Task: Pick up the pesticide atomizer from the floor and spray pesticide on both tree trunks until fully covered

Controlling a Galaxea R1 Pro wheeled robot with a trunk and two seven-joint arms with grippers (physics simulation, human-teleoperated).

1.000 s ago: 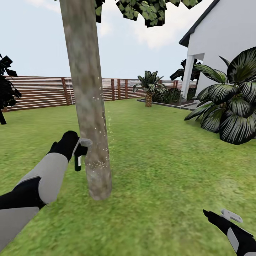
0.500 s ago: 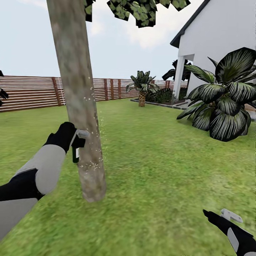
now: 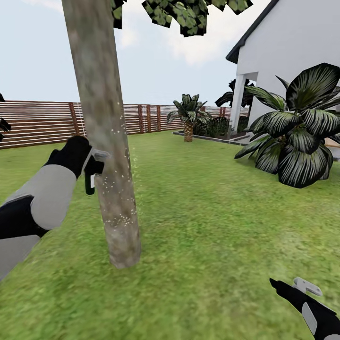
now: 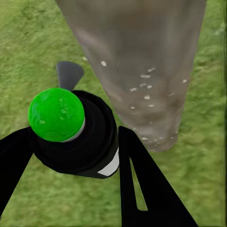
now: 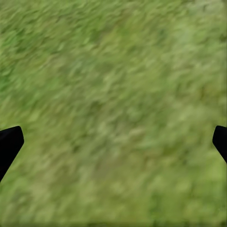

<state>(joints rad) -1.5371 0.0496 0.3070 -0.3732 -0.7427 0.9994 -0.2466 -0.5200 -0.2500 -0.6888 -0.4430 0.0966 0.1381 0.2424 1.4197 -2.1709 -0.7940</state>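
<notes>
Atomizer (image 3: pixel 90 184), clamped in left gripper (image 3: pixel 94 163), sits left of trunk (image 3: pixel 106 141); right gripper (image 3: pixel 302 287) splayed, lower right; palm (image 3: pixel 302 137) right.

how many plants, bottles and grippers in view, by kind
tree trunk: 1
palm: 1
big-leaf plant: 1
atomizer: 1
grippers: 2, left gripper, right gripper
total: 6
</notes>
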